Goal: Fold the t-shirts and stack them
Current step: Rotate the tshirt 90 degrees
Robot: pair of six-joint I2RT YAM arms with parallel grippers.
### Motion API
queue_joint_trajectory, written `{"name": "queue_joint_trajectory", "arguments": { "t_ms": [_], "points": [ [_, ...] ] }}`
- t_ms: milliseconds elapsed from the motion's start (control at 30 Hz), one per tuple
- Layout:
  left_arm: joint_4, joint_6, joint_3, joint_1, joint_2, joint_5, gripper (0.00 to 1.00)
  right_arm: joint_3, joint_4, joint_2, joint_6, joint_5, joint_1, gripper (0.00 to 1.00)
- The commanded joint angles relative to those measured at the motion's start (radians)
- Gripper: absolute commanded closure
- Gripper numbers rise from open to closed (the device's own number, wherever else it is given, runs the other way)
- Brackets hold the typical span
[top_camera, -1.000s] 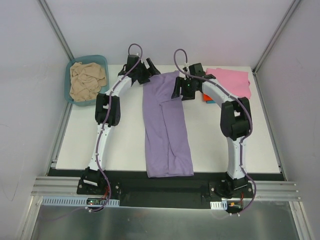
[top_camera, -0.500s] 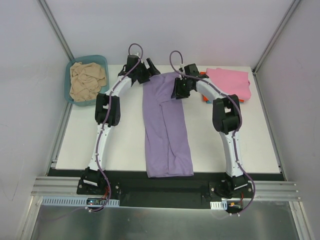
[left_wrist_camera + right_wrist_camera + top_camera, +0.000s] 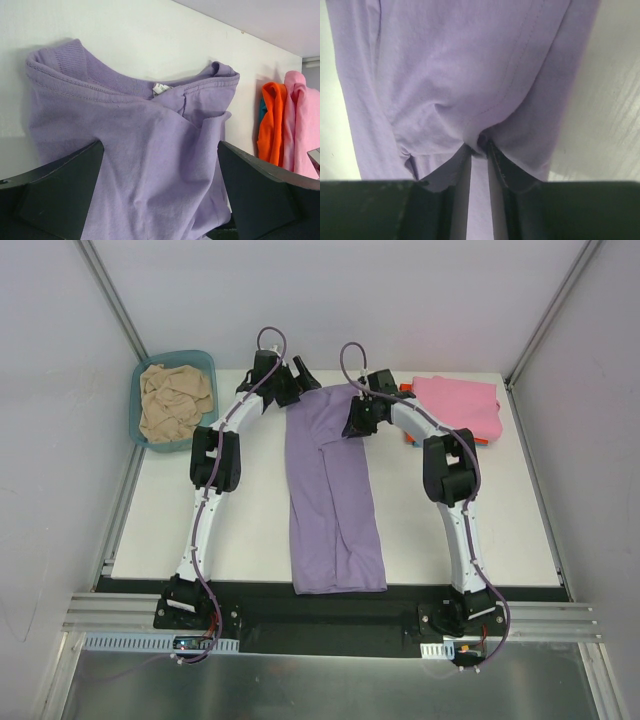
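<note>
The lavender t-shirt (image 3: 330,490) lies on the surface (image 3: 260,520) as a long strip, running from upper centre of the frame to lower centre. At its upper end we hold a pinch of cloth in the clenched right jaws; the left jaws stand wide apart over the collar (image 3: 100,80).

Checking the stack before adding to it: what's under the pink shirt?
An orange-red shirt and a teal shirt peek out beneath the pink shirt; anything deeper is covered.
</note>
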State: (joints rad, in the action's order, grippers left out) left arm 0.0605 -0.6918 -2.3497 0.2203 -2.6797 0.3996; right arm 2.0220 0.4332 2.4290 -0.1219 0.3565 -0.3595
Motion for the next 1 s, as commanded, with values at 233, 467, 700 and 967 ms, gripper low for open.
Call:
{"name": "queue_joint_trajectory", "arguments": {
  "t_ms": [233,467,700,967],
  "points": [
    [-0.028,0.025,0.032,-0.015,0.02,-0.028,0.01,-0.038,-0.045,-0.073,-0.062,-0.011,-0.006,0.99],
    [-0.028,0.032,0.052,-0.016,0.029,-0.051,0.01,-0.19,-0.016,-0.211,-0.078,-0.011,-0.007,0.99],
    [-0.031,0.031,0.053,-0.015,0.027,-0.039,0.01,-0.216,0.021,-0.216,-0.102,-0.011,-0.006,0.98],
    [-0.031,0.049,0.064,-0.018,0.037,-0.041,0.01,-0.241,0.097,-0.246,-0.096,-0.191,-0.006,0.92]
  ]
}}
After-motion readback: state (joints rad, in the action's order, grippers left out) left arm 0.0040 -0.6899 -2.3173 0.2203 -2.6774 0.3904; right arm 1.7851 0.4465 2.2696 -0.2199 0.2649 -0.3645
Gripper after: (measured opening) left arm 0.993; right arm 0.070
